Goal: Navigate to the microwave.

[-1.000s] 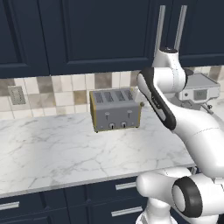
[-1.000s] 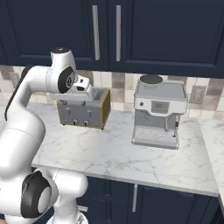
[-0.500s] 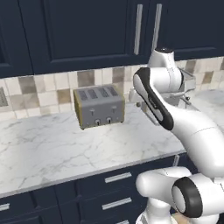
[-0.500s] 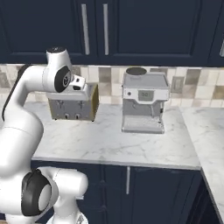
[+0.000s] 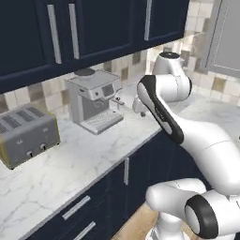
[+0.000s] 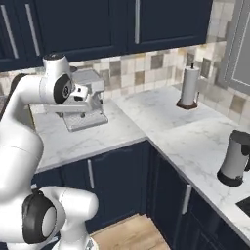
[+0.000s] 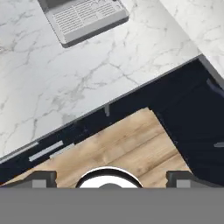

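Note:
My gripper [image 7: 111, 178] is open, its two dark fingertips [image 7: 40, 177] set wide apart with nothing between them. It looks down over the marble counter's edge [image 7: 131, 83] at the wooden floor [image 7: 127, 144] and the dark cabinet fronts [image 7: 197, 118]. The arm is folded up, with the hand held just in front of a silver coffee machine [image 5: 93, 101] [image 6: 85, 110] at the back of the counter. The machine's drip tray [image 7: 83, 17] lies at the top of the hand view.
A silver toaster [image 5: 26, 136] stands left of the coffee machine. The counter [image 6: 161, 122] turns a corner to the right; a paper towel roll [image 6: 189, 88] and a dark kettle [image 6: 235, 158] stand on that run. A grey panel [image 6: 241, 44] hangs at upper right.
The whole picture has shifted: the base has moved and turned right. The toaster slid to the far left, the coffee machine left of centre, and the counter corner, towel roll and kettle came into view.

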